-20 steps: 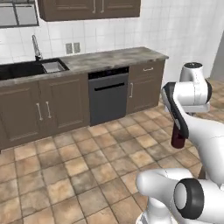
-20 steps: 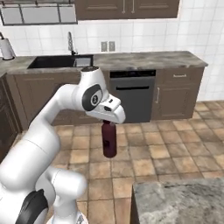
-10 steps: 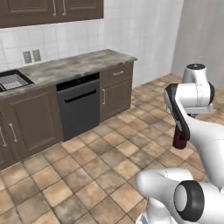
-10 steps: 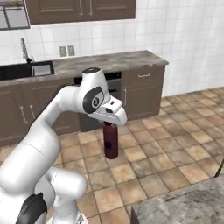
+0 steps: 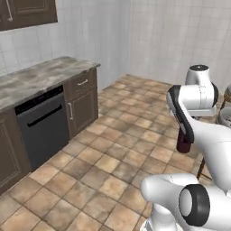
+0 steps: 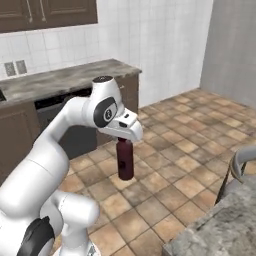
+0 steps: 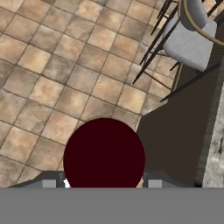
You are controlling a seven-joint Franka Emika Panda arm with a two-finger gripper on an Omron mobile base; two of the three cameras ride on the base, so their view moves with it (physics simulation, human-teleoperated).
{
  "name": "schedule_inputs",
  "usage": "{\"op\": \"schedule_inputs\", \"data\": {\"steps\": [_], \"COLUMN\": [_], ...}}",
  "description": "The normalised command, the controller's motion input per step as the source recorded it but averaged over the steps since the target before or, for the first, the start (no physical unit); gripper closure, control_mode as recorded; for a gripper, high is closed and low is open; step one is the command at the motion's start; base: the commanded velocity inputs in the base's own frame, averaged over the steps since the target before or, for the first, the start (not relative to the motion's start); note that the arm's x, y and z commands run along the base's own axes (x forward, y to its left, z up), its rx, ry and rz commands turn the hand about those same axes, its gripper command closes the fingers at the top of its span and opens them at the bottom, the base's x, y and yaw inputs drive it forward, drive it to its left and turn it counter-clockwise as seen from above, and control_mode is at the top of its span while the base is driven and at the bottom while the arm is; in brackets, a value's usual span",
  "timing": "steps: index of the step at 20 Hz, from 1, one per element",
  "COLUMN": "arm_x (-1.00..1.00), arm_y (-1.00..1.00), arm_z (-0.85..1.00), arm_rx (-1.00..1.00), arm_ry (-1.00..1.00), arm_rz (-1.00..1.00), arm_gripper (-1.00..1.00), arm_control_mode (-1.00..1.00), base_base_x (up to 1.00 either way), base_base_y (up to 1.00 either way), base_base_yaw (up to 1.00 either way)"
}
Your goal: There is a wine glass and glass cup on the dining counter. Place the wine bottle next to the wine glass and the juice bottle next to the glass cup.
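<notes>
Gripper (image 6: 124,141) clamped on neck of juice bottle (image 6: 125,161), which hangs upright, well above the tiled floor (image 6: 180,150). Hand view: the bottle's dark-red body (image 7: 104,155) sits between the fingers, seen end-on. Dining desk (image 6: 220,230) stone edge at near right, a grey stool (image 7: 188,41) beside it. Dishwasher (image 5: 43,128) and brown cabinets stand far left.
</notes>
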Motion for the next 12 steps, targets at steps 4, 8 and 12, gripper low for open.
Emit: {"op": "schedule_inputs", "data": {"steps": [4, 8, 12], "arm_x": [0.0, 0.0, 0.0], "arm_y": [0.0, 0.0, 0.0], "arm_z": [0.0, 0.0, 0.0], "arm_rx": [0.0, 0.0, 0.0], "arm_ry": [0.0, 0.0, 0.0], "arm_rz": [0.0, 0.0, 0.0], "arm_gripper": [1.0, 1.0, 1.0], "arm_control_mode": [1.0, 1.0, 1.0], "base_base_x": [0.47, 0.53, 0.55], "base_base_y": [0.31, 0.33, 0.37], "base_base_yaw": [-0.56, -0.51, -0.45]}}
